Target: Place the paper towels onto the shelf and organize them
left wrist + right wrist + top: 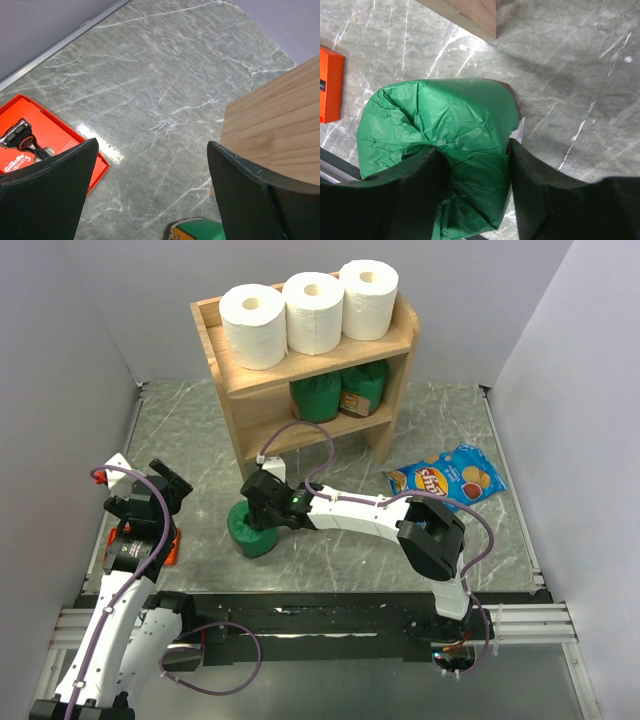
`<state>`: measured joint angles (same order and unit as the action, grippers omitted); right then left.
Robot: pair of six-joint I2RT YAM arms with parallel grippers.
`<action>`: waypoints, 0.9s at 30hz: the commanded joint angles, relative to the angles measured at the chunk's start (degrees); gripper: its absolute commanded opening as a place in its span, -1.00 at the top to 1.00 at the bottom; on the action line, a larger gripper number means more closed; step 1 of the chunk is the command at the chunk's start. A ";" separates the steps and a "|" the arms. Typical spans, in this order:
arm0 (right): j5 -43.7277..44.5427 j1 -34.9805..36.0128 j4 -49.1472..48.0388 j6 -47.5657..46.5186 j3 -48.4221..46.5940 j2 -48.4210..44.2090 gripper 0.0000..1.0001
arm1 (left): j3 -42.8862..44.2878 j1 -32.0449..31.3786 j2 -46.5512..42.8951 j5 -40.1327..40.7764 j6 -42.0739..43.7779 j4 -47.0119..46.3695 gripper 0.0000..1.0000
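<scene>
So, top view: all three paper towels [313, 312] stand in a row on the upper tier of the shelf [237, 420], touching side by side with their core holes up. Two green packs [340, 392] sit on the lower tier. The right gripper [262, 512] is down on a third green package [250, 538] on the table [200, 430] in front of the shelf. The left gripper [165, 490] hangs over the orange razor box [172, 545]. A chip bag [450, 478] lies to the right.

Left wrist: fingers spread wide with nothing between them, only bare table below. The razor box is to the left and the shelf side to the right.

Right wrist: fingers pinched into the crinkled green wrap, gripping it. The package looks to be resting on the table.

Progress: the white rolls look placed and lined up, but the main job isn't done yet. What is left is probably shelving the loose green package and any final tidying.
</scene>
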<state>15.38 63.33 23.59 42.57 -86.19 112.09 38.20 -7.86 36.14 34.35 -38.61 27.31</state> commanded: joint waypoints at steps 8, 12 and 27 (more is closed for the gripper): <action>1.85 -0.23 -0.04 -1.78 -2.92 -1.79 0.23 | 0.04 -0.23 -0.54 0.63 -0.06 -1.38 -0.93; 3.16 -0.31 0.31 -2.22 -3.28 -5.55 0.25 | 0.04 -0.23 -0.63 0.63 -0.06 -1.38 -0.93; 10.63 -3.12 1.72 -3.02 2.70 -25.85 0.37 | 0.04 -0.58 -1.69 1.51 0.03 -1.12 -0.93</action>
<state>21.08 61.08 26.63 39.48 -83.66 92.84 38.20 -8.01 35.42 34.39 -38.59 27.33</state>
